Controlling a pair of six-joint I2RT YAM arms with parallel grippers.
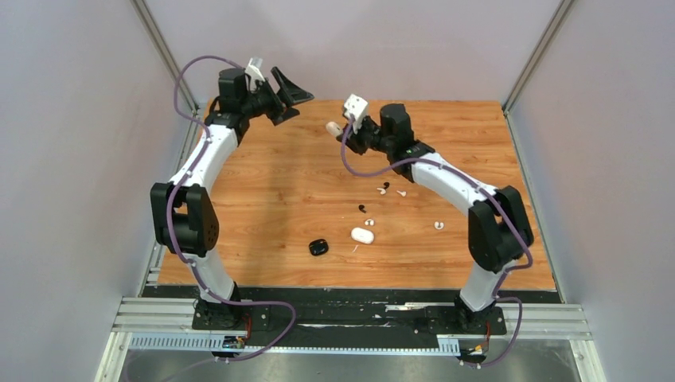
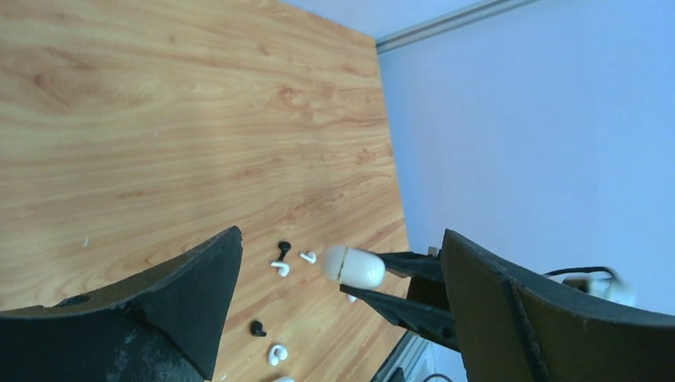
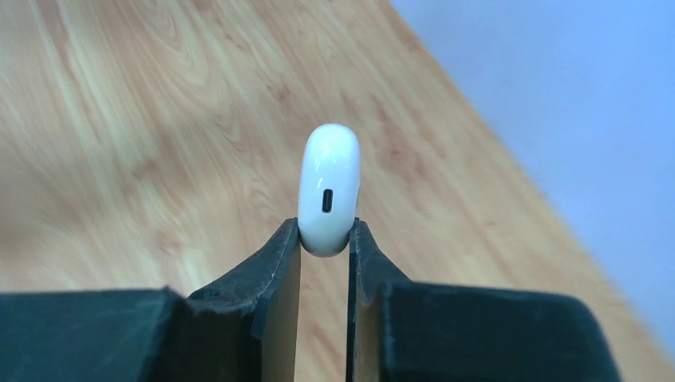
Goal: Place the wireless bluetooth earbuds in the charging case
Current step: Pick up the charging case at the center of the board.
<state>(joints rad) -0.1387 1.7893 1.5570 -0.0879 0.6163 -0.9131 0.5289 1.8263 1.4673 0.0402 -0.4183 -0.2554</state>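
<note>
Top external view has the wooden counter as its largest thing. The left arm and the right arm both reach toward the far edge, lifted off the wood.

The left claw is released and spread wide, with nothing in it. In the left wrist view its black fingers stand far apart at the bottom of the picture.

The right claw is clenched on a white charging case. It holds the case in the air over the far middle of the counter, apart from the left claw. The right wrist view shows this case pinched at its lower end between the two fingertips, standing on edge with its charging port toward the camera. It looks closed.

Nearer the arm bases, a second white case and a black case lie on the wood, near each other but not touching.

The earbuds lie loose on the counter between those cases and the right arm:
- White ones and.
- Black ones and.
</note>
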